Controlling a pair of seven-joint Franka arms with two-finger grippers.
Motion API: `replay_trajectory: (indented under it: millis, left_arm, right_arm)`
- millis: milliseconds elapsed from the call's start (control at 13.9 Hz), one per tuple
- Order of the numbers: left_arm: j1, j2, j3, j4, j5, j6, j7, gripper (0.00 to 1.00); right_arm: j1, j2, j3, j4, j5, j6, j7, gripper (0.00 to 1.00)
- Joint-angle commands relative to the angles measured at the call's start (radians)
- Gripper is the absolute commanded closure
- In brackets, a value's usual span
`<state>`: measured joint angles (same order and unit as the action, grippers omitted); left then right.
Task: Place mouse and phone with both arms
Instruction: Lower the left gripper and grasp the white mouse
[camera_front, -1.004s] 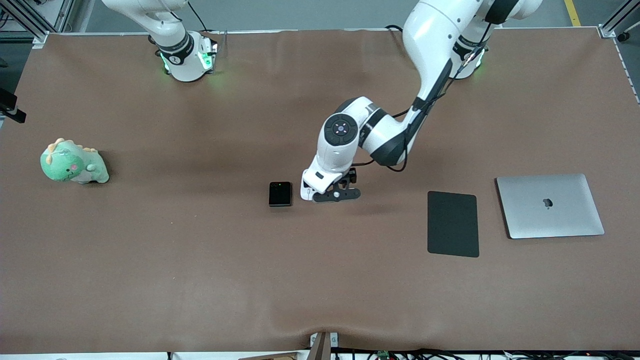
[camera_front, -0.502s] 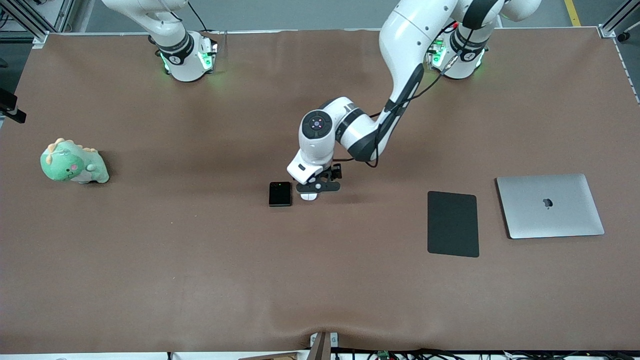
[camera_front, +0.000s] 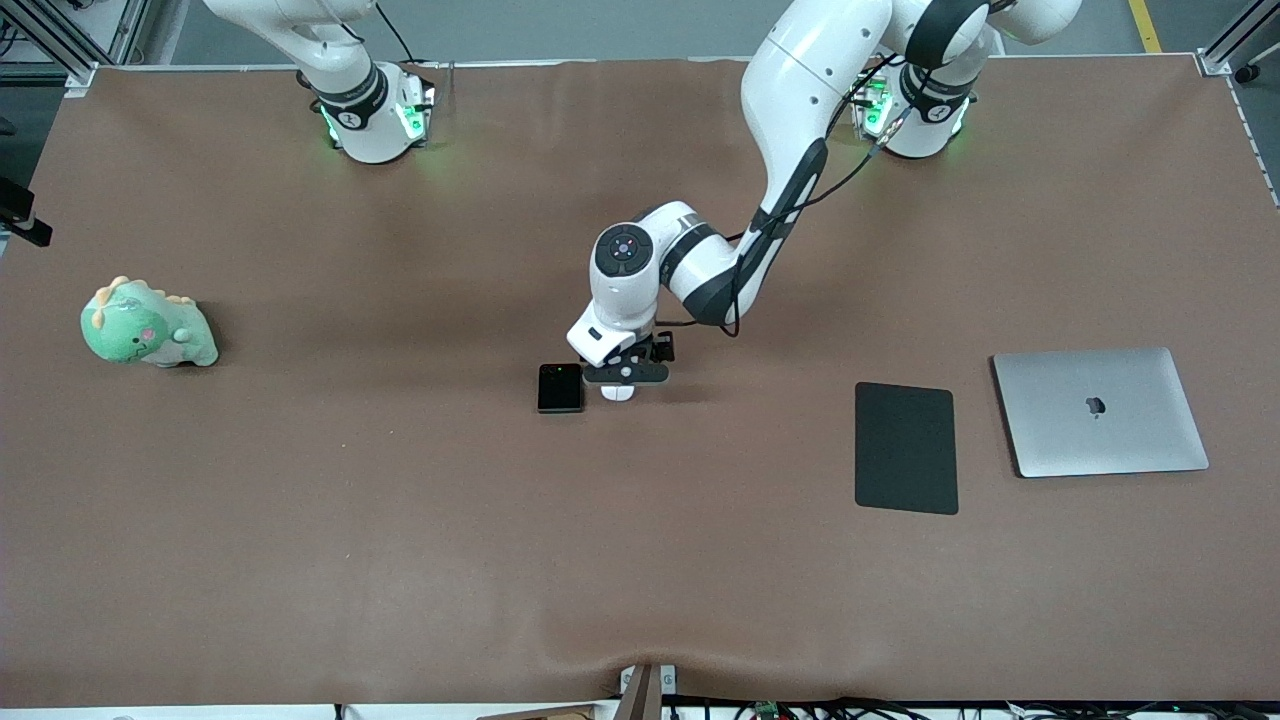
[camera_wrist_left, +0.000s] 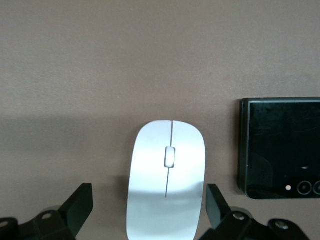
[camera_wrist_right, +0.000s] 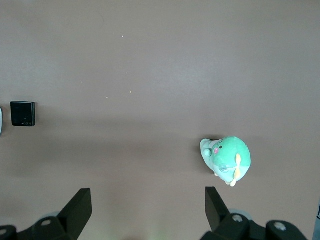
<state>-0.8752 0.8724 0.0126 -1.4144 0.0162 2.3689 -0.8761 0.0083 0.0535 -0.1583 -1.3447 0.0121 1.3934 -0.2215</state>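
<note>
With the left gripper (camera_front: 621, 376) hanging over the mouse (camera_front: 618, 391) near the middle of the front frame, I take the step in hand to be the approach for the first pick. In the left wrist view the mouse (camera_wrist_left: 166, 186) lies between the two fingers (camera_wrist_left: 79, 205), which stand wide apart and touch nothing; it rests flat on the table (camera_front: 400, 520), its long axis running straight into the gap. The phone (camera_front: 561, 387) lies just beside it, toward the right arm's end, apart from it, and shows at the right edge of the left wrist frame (camera_wrist_left: 280, 147).

The right arm waits. Its gripper (camera_wrist_right: 145, 212) is mostly out of the front frame; its wrist view shows its fingers spread, empty, high over the table, with the plush (camera_wrist_right: 226, 157) at lower right of that frame and the phone (camera_wrist_right: 23, 113) small at the left edge.

The pad (camera_front: 906, 447) and laptop (camera_front: 1100, 411) lie at right of centre in the front frame, toward the left arm's end.

Next, I judge, the left gripper must come straight down until the fingers flank the mouse's sides, then close. The shell looks smooth and rounded, so I would grip low and squarely, and keep the finger on the phone's side from nudging it.
</note>
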Motion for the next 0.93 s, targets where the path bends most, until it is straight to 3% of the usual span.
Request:
replay_trajectory:
  millis: [0, 215, 287, 359, 430, 502, 861]
  left_arm:
    - [-0.044, 0.042, 0.038, 0.04, 0.027, 0.015, -0.041, 0.0]
    - [-0.074, 0.05, 0.067, 0.04, 0.027, 0.015, -0.058, 0.0]
    - [-0.074, 0.048, 0.067, 0.038, 0.027, 0.015, -0.067, 0.37]
    - [-0.074, 0.046, 0.067, 0.038, 0.027, 0.015, -0.069, 0.64]
    - [-0.073, 0.042, 0.067, 0.038, 0.027, 0.015, -0.07, 0.83]
    - [-0.073, 0.036, 0.067, 0.038, 0.025, 0.013, -0.07, 0.91]
    - [-0.036, -0.045, 0.067, 0.037, 0.022, -0.055, -0.08, 0.95]
  right_arm:
    - [-0.011, 0.006, 0.005, 0.012, 0.006, -0.007, 0.008, 0.0]
    - [-0.007, 0.009, 0.005, 0.01, 0.011, -0.007, 0.008, 0.0]
    - [-0.004, 0.011, 0.005, 0.01, 0.011, -0.007, 0.007, 0.0]
    - [-0.004, 0.025, 0.005, 0.004, 0.009, 0.001, 0.002, 0.0]
    - [-0.002, 0.085, 0.005, -0.002, 0.009, 0.022, 0.002, 0.0]
    - [0.002, 0.18, 0.005, 0.009, 0.002, 0.013, 0.005, 0.0]
    - [0.009, 0.213, 0.008, 0.018, 0.003, 0.066, -0.001, 0.0]
